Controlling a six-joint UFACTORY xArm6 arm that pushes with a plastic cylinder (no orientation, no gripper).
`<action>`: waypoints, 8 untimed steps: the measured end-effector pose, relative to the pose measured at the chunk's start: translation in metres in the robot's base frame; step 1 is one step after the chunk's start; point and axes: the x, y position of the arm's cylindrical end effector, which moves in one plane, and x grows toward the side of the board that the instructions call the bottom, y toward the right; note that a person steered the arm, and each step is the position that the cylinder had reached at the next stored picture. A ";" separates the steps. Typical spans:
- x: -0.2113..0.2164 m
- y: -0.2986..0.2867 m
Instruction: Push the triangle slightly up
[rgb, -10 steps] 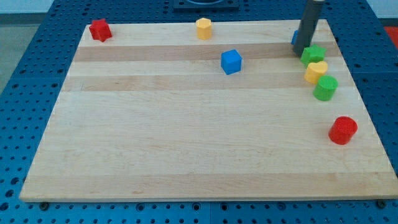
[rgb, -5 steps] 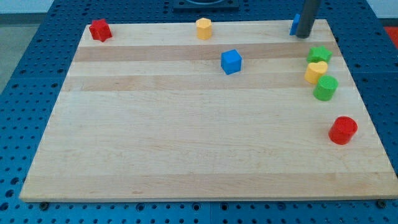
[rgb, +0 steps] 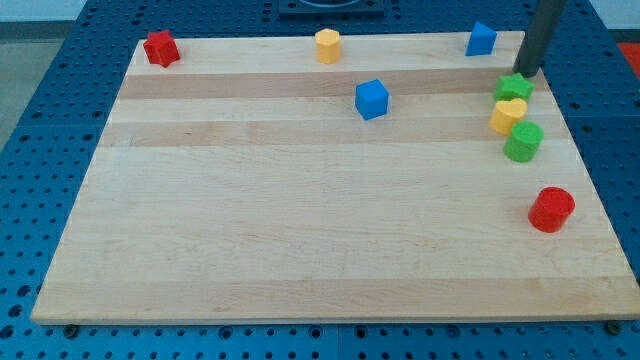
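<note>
On the wooden bench (rgb: 300, 220), camera view, eight small blocks and one dark rod. There is no hand on this arm, so no apart or together state applies; it ends in the rod alone.

Top edge, from the view's left: a red block (rgb: 160, 47) at the top-left corner, shape not clear; a yellow block (rgb: 328, 45) near the middle of the top edge, many-sided; a blue triangle (rgb: 481, 39) toward the top right, close to the top edge, standing free of every other block.

Middle: a blue cube (rgb: 371, 99), below and between the yellow block and the blue triangle, well apart from both.

The view's right side, top to bottom: a green block (rgb: 514, 87), star-like; a yellow heart-shaped block (rgb: 508, 114) touching it just below; a green round block (rgb: 523, 141) touching the heart's lower right; a red round block (rgb: 551, 209) further down, apart from the cluster.

My tip (rgb: 527, 74) sits just above the green star-like block's upper right, to the right of and slightly below the blue triangle, not touching the triangle.
</note>
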 end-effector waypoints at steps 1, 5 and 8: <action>-0.016 0.036; 0.012 0.056; 0.053 0.036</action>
